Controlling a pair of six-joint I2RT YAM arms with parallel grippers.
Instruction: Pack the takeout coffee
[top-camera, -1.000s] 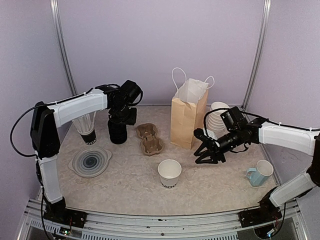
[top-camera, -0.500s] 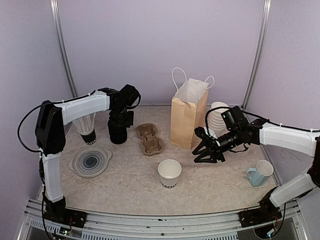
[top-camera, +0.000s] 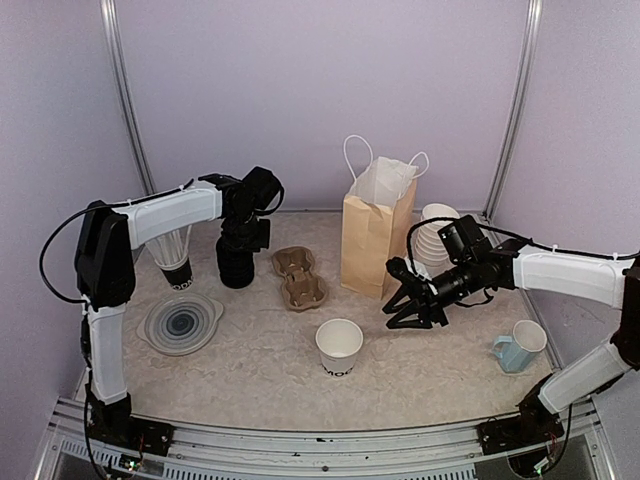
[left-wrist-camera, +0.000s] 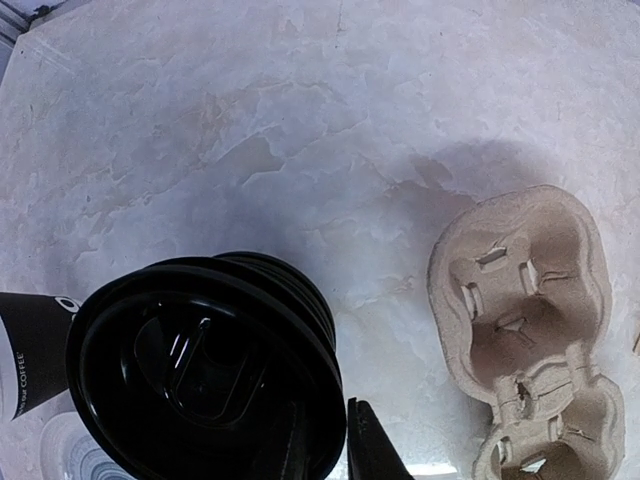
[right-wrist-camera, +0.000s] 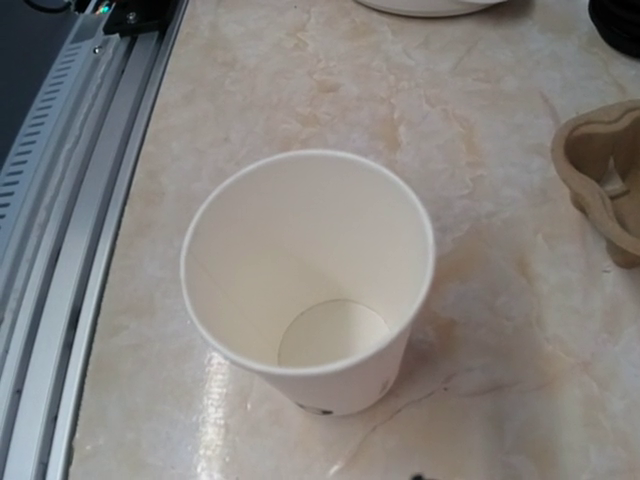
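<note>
A white paper cup (top-camera: 340, 346) with black lettering near its base stands lidless at the front middle; it also shows in the right wrist view (right-wrist-camera: 310, 285), empty. No lidded cup is in view. My right gripper (top-camera: 399, 297) is open, to the right of this cup and apart from it. A stack of black lids (top-camera: 236, 264) stands at the back left and fills the lower left of the left wrist view (left-wrist-camera: 205, 365). My left gripper (top-camera: 246, 236) is on top of the stack. One finger (left-wrist-camera: 372, 452) sits just outside the top lid's rim; the other is hidden.
A brown pulp cup carrier (top-camera: 298, 278) lies beside the lids. A brown paper bag (top-camera: 374, 235) stands open behind the middle. A stack of lidless white cups (top-camera: 436, 238) is right of it. A light blue mug (top-camera: 520, 345) is front right, a clear round dish (top-camera: 181, 322) front left.
My right gripper has stayed about where it was. My left wrist has shifted a little over the lid stack.
</note>
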